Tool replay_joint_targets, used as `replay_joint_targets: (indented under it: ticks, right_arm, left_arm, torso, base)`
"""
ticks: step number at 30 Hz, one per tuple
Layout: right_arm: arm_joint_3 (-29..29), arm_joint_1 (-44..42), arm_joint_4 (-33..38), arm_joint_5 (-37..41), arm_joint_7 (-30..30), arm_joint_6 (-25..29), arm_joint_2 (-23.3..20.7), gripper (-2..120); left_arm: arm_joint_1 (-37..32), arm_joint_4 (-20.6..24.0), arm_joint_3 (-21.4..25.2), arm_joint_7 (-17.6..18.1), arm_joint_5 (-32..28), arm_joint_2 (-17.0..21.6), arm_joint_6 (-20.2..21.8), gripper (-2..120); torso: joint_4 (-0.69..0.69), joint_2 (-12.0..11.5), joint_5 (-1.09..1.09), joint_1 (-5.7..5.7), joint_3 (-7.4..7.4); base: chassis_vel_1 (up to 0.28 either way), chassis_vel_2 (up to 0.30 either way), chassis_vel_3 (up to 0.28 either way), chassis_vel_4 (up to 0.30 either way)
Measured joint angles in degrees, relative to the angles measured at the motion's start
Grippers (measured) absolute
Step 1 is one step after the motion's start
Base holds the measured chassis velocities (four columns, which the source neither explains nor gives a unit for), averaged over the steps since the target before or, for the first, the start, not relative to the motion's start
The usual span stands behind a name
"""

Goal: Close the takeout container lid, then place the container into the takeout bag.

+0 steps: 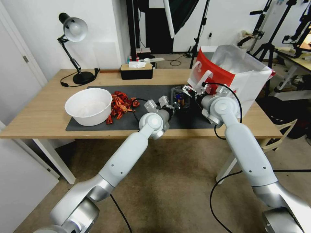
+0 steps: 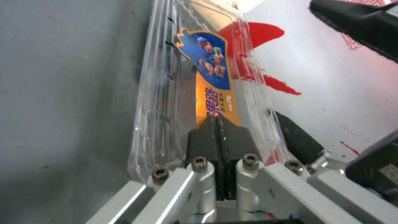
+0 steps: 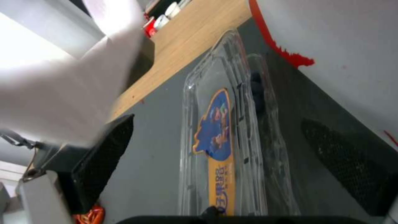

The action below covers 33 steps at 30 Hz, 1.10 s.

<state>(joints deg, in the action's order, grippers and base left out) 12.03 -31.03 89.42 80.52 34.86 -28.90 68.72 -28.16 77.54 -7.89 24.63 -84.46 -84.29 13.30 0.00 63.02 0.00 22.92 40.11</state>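
Centrally on the table's dark mat, left gripper pinched on the takeout container, right gripper spread wide around it, takeout bag just beside, white bowl and red scraps leftward.

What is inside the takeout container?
Through the clear container, dark berries are visible beside a blue-orange label. The rest is hidden by the label and glare.

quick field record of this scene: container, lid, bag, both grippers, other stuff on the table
takeout container: on the dark mat, beside the takeout bag
lid: raised on edge, not closed
takeout bag: upright, mouth open, at the table's right end
left gripper: pads shut on the lid's edge
right gripper: open, fingers either side of the container
other: white bowl, red pieces, desk lamp, tissue box
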Motion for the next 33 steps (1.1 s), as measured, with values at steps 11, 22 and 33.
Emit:
replay_joint_targets:
  ticks: [11, 22, 33]
  right_arm:
    - [-1.15, 2.04, -4.47, -1.16, -1.12, -2.18, 0.68, 100]
    - [-3.04, 3.95, -8.16, -4.39, -2.33, -4.64, 0.99, 100]
    - [-4.02, 5.65, -10.5, -4.62, -3.41, -6.44, 1.07, 100]
  left_arm:
    - [-0.2, 0.48, -0.06, -0.05, 0.0, 0.52, 0.07, 0]
    - [-0.23, 0.87, -0.32, -0.09, -0.01, 0.55, 0.11, 0]
    - [-0.26, 0.98, -0.4, -0.1, -0.01, 0.58, 0.11, 0]
  torso:
    - [0.0, 0.0, 0.0, 0.0, 0.0]
    - [0.0, 0.0, 0.0, -0.01, 0.0]
    - [0.0, 0.0, 0.0, -0.01, 0.0]
  base:
    - [0.0, 0.0, 0.0, 0.0]
    - [0.0, 0.0, 0.0, 0.0]
    - [0.0, 0.0, 0.0, 0.0]
